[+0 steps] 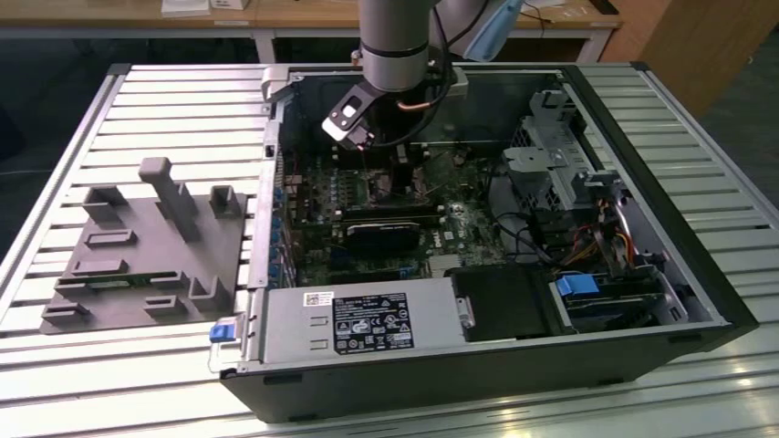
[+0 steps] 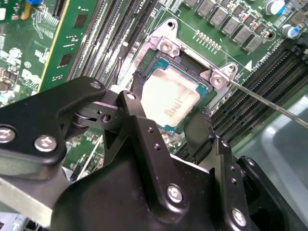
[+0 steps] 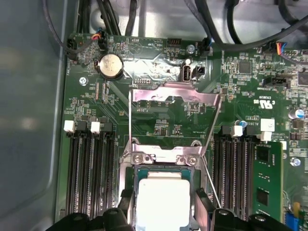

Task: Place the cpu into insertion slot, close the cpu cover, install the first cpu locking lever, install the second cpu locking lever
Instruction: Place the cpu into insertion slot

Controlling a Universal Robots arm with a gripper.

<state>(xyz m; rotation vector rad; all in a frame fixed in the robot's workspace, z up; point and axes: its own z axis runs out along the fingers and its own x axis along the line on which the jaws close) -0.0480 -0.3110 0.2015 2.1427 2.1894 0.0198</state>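
While the gripper point(image 2: 169, 100) pinched the cpu point(image 2: 168, 95) by opposite edges at the slot point(image 2: 186, 61), it looked light, stiff and fragile.

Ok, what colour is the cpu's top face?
Pale silvery-grey metal; the cpu shows best in the second wrist view.

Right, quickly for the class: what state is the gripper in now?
Gripper: fingers appear open above the cpu, which sits in the insertion slot; the cpu cover is raised.
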